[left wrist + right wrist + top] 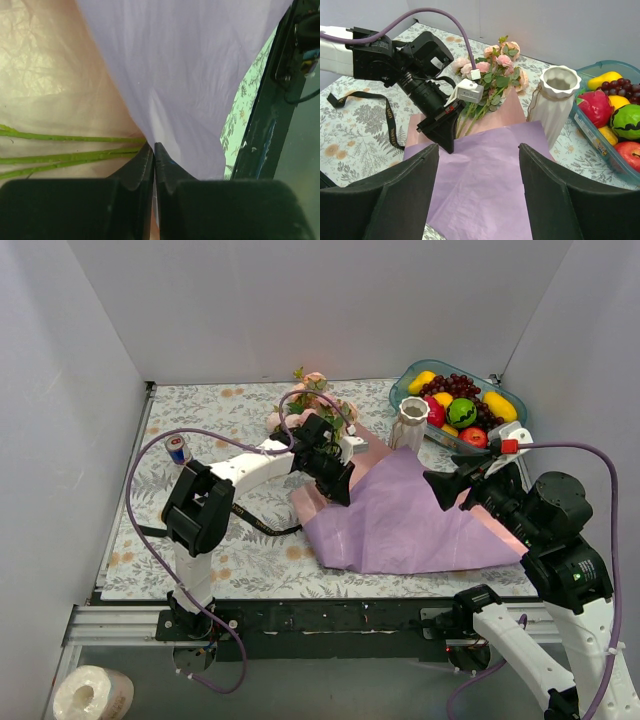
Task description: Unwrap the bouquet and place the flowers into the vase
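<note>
The bouquet lies unwrapped: pink and peach flowers [315, 398] [492, 65] rest on a pink paper sheet [312, 503] [50, 75], their green stems [65, 137] pointing toward me. A purple paper sheet [410, 515] [480, 185] is spread in front of them. My left gripper [340, 490] [154, 147] is shut on the purple sheet's edge, right beside the stems. The white ribbed vase [411, 423] [555, 107] stands upright just right of the blooms. Above the purple sheet hangs my right gripper [450, 485] [479, 147], open and holding nothing.
A teal bowl [400, 390] [592, 130] of fruit stands at the back right, close to the vase. The black ribbon [255, 523] [385, 115] lies loose on the floral cloth at the left. A drink can [178, 449] stands at the far left.
</note>
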